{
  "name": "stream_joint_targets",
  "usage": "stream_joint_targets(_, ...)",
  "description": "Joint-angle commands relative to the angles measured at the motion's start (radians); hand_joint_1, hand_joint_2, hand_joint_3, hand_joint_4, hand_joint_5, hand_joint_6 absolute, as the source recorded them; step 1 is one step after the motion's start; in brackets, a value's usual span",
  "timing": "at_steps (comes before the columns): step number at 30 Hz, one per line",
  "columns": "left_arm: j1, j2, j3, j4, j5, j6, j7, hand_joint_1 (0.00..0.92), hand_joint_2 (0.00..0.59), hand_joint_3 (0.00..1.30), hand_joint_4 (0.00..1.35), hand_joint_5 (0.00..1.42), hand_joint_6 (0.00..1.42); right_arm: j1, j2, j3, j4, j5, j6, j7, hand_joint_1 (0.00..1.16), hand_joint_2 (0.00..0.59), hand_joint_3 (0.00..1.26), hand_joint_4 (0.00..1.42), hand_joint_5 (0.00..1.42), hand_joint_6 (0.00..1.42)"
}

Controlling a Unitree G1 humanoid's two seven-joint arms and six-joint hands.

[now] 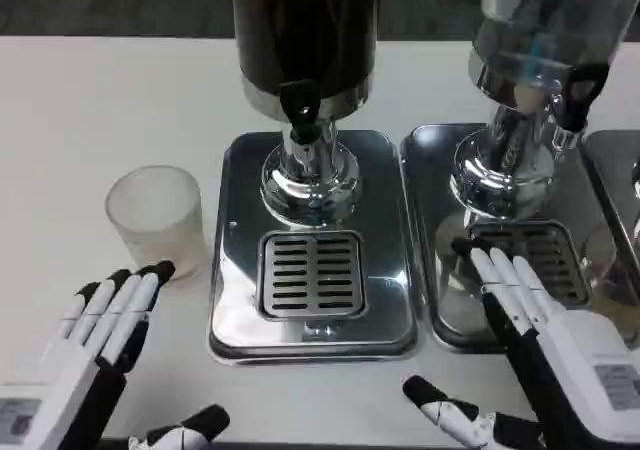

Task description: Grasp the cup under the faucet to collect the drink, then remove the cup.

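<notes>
Here's the white table (80, 100), smooth and matte, with 3 drink dispensers standing side by side. The left dispenser (305, 40) has a dark, glossy round tank over a polished chrome column, and its black faucet (298, 110) points down at a slotted grate (312, 275). That grate sits in a shiny steel tray (235, 300) with rounded corners, and the space directly under the faucet is open.

The cup (156, 215) is frosted, translucent plastic, round and upright, and it stands on the bare table just left of the tray's left edge, not under the faucet. There's open table behind it and to its left.

The left hand (105, 335) is raised above the table at the front left, fingers straight and slightly spread, holding nothing; its dark fingertips sit just short of the cup, so close I can't tell whether they touch. The right hand (545, 345) reaches over the second tray (425, 200), fingers extended and apart, empty too, tips at the near edge of that tray's grate (545, 250).

The clear dispenser (545, 30) in the middle is see-through up top with a chrome stem and its own black tap (578, 95).
</notes>
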Motion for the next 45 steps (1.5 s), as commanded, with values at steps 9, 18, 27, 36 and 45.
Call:
stream_joint_targets(9, -0.015, 0.015, -0.003, 0.032, -0.037, -0.024, -0.005, 0.0, 0.099, 0.0, 0.0, 0.0, 0.0, -0.001, 0.015, 0.004, 0.002, 0.01, 0.0, -0.001, 0.36, 0.202, 0.03, 0.0, 0.0, 0.18)
stream_joint_targets(18, -0.048, 0.028, 0.043, 0.11, -0.131, -0.105, 0.014, 0.0, 0.092, 0.0, 0.0, 0.0, 0.0, -0.001, 0.046, 0.023, -0.013, -0.003, 0.021, 0.006, 0.36, 0.202, 0.04, 0.0, 0.0, 0.18)
stream_joint_targets(27, -0.121, 0.043, 0.072, 0.198, -0.224, -0.16, -0.014, 0.0, 0.075, 0.0, 0.0, 0.0, 0.0, 0.002, 0.067, 0.038, -0.004, -0.012, 0.02, -0.009, 0.36, 0.202, 0.04, 0.0, 0.0, 0.18)
stream_joint_targets(36, -0.23, 0.062, 0.102, 0.314, -0.304, -0.145, -0.069, 0.0, 0.054, 0.0, 0.0, 0.0, 0.06, -0.005, 0.076, 0.056, 0.003, -0.013, 0.022, -0.018, 0.37, 0.213, 0.04, 0.0, 0.0, 0.19)
stream_joint_targets(45, -0.429, 0.099, 0.07, 0.567, -0.328, -0.147, -0.105, 0.0, 0.045, 0.0, 0.0, 0.0, 0.06, -0.014, 0.088, 0.082, 0.003, -0.022, 0.025, -0.019, 0.36, 0.244, 0.05, 0.01, 0.0, 0.21)
